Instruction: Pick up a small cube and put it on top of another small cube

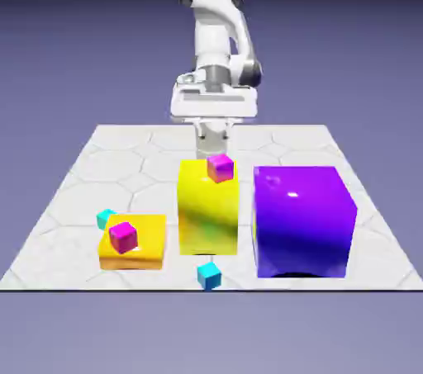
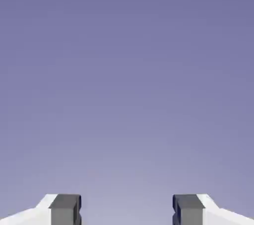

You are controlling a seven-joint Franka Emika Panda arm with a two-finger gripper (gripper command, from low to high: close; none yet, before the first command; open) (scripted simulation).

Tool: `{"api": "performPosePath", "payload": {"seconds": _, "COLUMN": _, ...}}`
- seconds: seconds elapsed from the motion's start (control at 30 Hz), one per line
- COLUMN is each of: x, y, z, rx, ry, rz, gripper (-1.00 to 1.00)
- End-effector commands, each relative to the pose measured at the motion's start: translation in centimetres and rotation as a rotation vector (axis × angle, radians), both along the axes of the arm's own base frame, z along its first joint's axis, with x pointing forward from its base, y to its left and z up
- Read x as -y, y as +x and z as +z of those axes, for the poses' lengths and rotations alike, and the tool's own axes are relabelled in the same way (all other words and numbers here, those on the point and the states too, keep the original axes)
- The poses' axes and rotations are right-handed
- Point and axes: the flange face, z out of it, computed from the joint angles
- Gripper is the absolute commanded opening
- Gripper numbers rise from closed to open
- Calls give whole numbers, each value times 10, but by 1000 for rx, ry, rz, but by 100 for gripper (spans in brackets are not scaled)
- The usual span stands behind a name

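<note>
One small cyan cube [image 1: 210, 276] lies near the table's front edge, in front of the tall yellow block. A second small cyan cube [image 1: 105, 218] peeks out behind the low yellow block at the exterior view's left. My gripper [image 1: 213, 148] hangs behind the tall yellow block, far from both cyan cubes, its fingertips in view above that block. In the hand view the gripper [image 2: 126, 211] is open, its grey fingertips [image 2: 65, 210] wide apart with only the blue-violet backdrop between them.
A tall yellow block [image 1: 207, 211] carries a magenta cube [image 1: 221, 168]. A low yellow block [image 1: 134, 244] carries another magenta cube [image 1: 123, 236]. A big purple block [image 1: 304, 220] stands at the exterior view's right.
</note>
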Motion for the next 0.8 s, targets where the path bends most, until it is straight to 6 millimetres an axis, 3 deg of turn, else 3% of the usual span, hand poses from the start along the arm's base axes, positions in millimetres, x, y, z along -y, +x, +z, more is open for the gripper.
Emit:
{"api": "performPosePath", "payload": {"seconds": 0.0, "x": 11, "y": 3, "z": -7, "rx": -23, "ry": 25, "rz": -58, "gripper": 0}}
{"api": "performPosePath", "payload": {"seconds": 0.2, "x": 77, "y": 12, "z": -53, "rx": -147, "ry": 178, "rz": -420, "gripper": 0}}
{"api": "performPosePath", "payload": {"seconds": 0.37, "x": 134, "y": 7, "z": -93, "rx": -230, "ry": 310, "rz": -734, "gripper": 0}}
{"api": "performPosePath", "payload": {"seconds": 0.57, "x": 199, "y": -14, "z": -142, "rx": -308, "ry": 474, "rz": -1121, "gripper": 0}}
{"api": "performPosePath", "payload": {"seconds": 0.77, "x": 256, "y": -50, "z": -192, "rx": -365, "ry": 642, "rz": -1517, "gripper": 0}}
